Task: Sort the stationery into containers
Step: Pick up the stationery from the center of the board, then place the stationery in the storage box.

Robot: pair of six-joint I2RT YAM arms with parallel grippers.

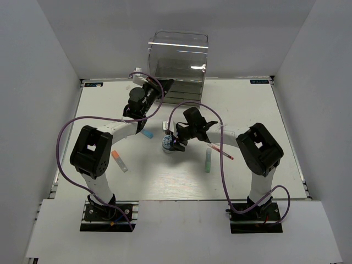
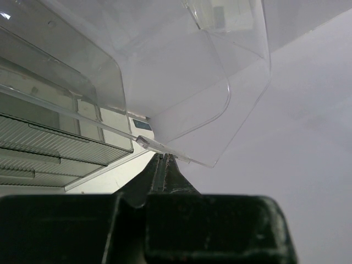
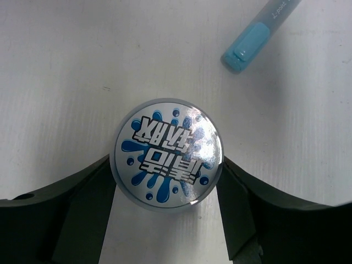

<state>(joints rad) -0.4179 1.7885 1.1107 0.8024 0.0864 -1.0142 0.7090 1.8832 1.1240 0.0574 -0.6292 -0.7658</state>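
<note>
**Status: pot gripped on worktop, left arm at box unit**

Right end effector (image 3: 166, 184): its fingers (image 3: 88, 209) close on both sides of the round blue-white pot (image 3: 166, 159), which stands upright on the worktop (image 1: 165, 181) in front of the clear box unit (image 1: 179, 63), well apart from it.

Left end effector (image 2: 160, 171): fingers pressed together at the box unit's front left corner, tips at a clear panel edge. Whether they pinch that edge cannot be confirmed.

A blue-capped marker (image 1: 147, 133) lies in front of the unit, an orange-capped marker (image 1: 119, 160) further from it. A green marker (image 1: 208, 161) and a red pen (image 1: 220, 151) lie before its right side.
</note>
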